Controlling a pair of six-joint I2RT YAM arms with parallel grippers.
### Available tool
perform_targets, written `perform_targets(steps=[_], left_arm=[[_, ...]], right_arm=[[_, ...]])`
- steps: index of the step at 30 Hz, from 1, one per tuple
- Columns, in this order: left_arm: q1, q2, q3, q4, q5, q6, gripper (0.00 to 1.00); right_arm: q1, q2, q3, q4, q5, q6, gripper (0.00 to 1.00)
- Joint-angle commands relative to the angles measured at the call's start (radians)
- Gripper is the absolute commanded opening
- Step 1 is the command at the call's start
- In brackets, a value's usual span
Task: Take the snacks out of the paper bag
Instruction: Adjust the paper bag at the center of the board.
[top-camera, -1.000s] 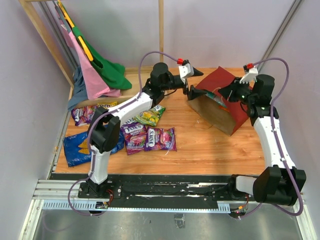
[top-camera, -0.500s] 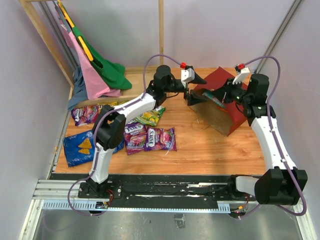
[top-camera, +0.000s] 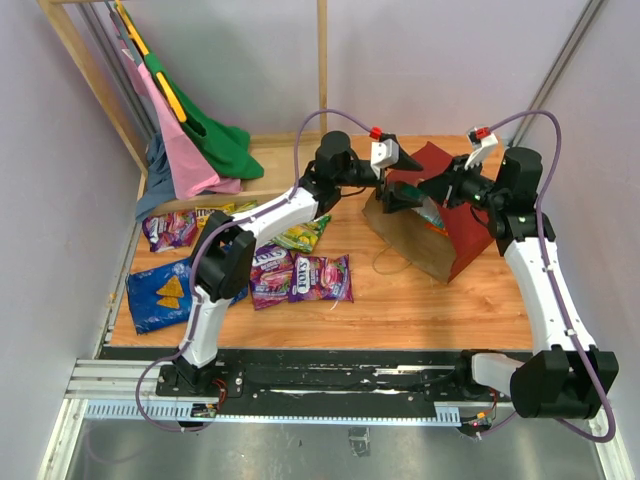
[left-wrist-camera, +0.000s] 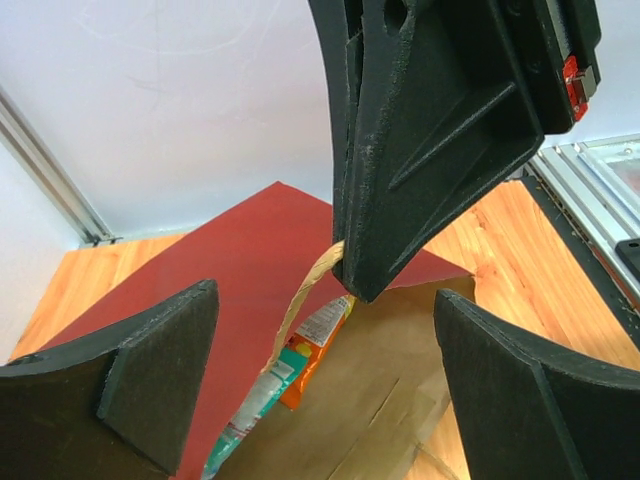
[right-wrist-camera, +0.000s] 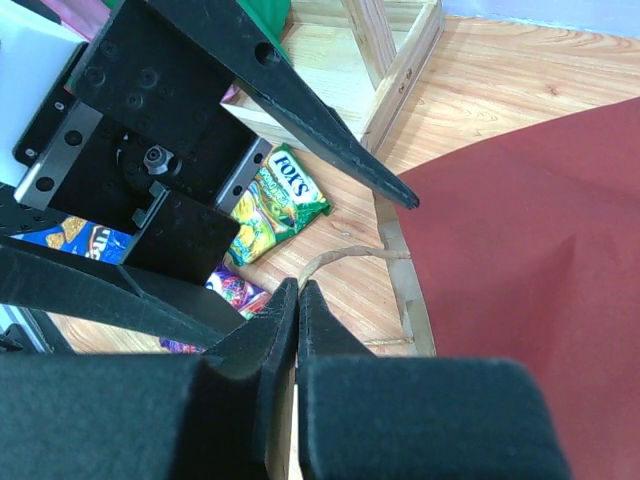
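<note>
While the paper bag (top-camera: 415, 240) lies tipped on its side toward the far right corner of the table (top-camera: 400, 305), its mouth faces left and its dark red outer face is turned up and to the right. The left fingers (left-wrist-camera: 150, 385) stand wide apart right at that mouth, one on each side of the opening, touching nothing. The right fingers (right-wrist-camera: 255, 360) are pressed together above the bag's upper rim, and in the left wrist view the thin string handle (left-wrist-camera: 300, 305) rises from the rim to their tips, so they appear to pinch it.

Inside the brown kraft lining, an orange packet (left-wrist-camera: 318, 345) and a teal packet (left-wrist-camera: 262, 395) lie near the mouth. Other snacks are spread over the left half of the table. A blue Doritos bag (top-camera: 165, 292) sits by the near left edge, and two purple packs (top-camera: 320, 277) lie side by side toward the middle. A yellow-green pack (top-camera: 298, 235) lies just beyond them, and one more purple pack (top-camera: 168, 228) rests close to the left edge.

Pink and green garments (top-camera: 195, 140) hang on a wooden rack (top-camera: 85, 80) at the far left corner.
</note>
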Motion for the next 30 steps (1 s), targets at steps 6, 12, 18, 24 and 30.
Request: perform_targets(steps=[6,12,18,24,30], left_arm=[[-0.012,0.056,0.088,-0.082,0.009,0.045,0.67],[-0.012,0.069,0.109,-0.092,0.017,0.036,0.05],[-0.012,0.05,0.06,-0.016,-0.01,-0.024,0.01],[-0.024,0.031,-0.007,0.163,-0.055,-0.201,0.0],[-0.114,0.008,-0.041,0.132,-0.309,-0.12,0.01]], right_arm=[[0.021,-0.042,0.039,0.0,-0.04,-0.01,0.04],[0.02,-0.061,0.038,-0.008,-0.015,-0.011,0.07],[0.004,-0.08,0.03,-0.026,0.05,-0.028,0.07],[-0.04,-0.047,0.031,-0.051,0.147,-0.137,0.11],[-0.19,0.07,0.064,0.028,0.013,-0.066,0.09]])
